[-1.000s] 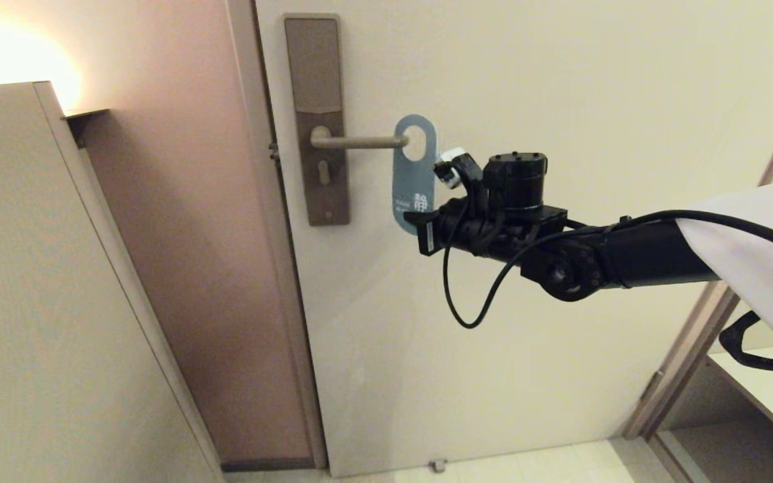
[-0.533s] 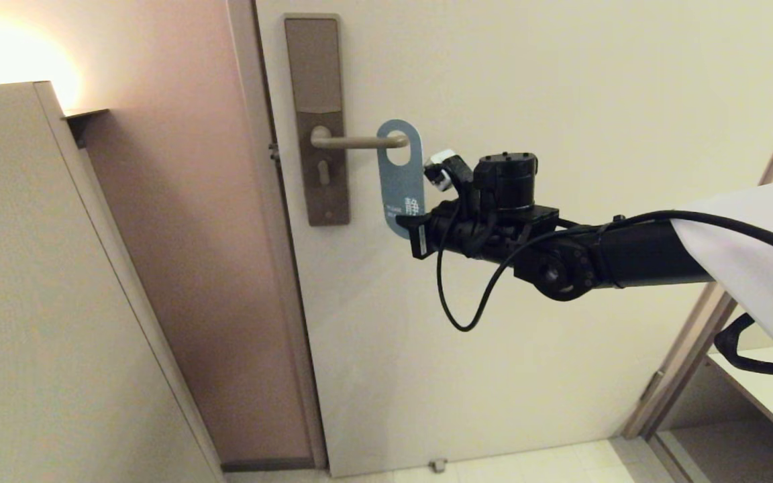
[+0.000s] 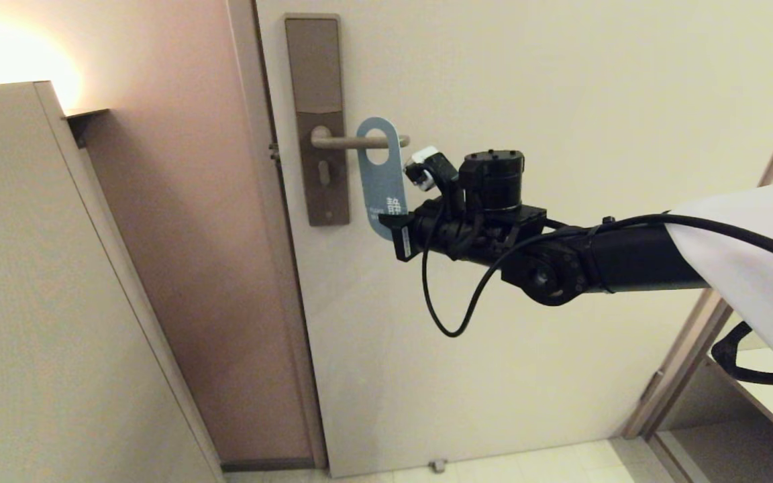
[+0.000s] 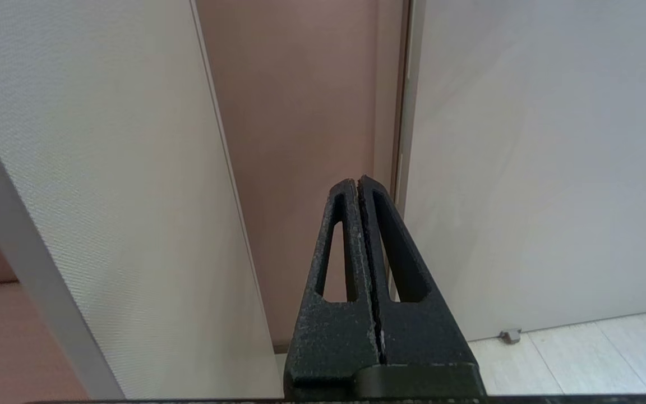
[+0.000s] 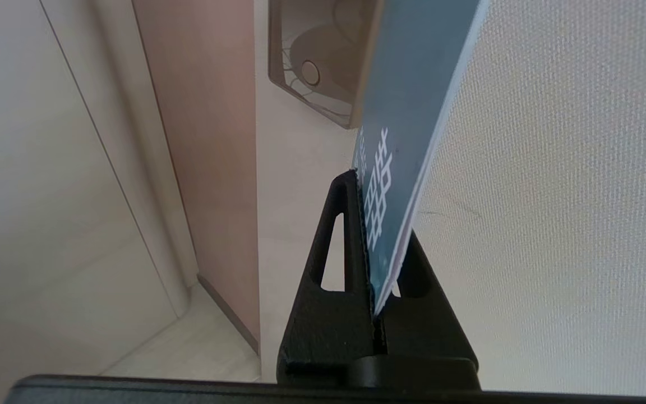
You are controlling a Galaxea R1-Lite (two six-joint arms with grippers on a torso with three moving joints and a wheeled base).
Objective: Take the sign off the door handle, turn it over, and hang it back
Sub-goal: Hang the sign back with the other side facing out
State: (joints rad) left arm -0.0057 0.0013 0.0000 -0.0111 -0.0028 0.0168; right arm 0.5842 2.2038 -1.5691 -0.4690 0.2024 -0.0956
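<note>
The flat teal card sign with rounded ends (image 3: 380,180) hangs with its oval hole threaded over the slim horizontal bronze-grey metal door handle (image 3: 354,141), partway along the lever, whose rounded tip pokes out past the card's right edge. The teal face looks outward, tilted a little off vertical, lower end swung toward the arm. Near its lower end it carries white print: one large Chinese character with small lines beside it, too small to read. In the right wrist view the card's thin white edge shows beside the teal face (image 5: 398,168). The black right gripper (image 3: 402,231) is clamped on the sign's lower end, fingers pinching both faces. The black left gripper (image 4: 359,185) is parked low beside the cream door (image 3: 561,100), fingers pressed together, holding nothing
</note>
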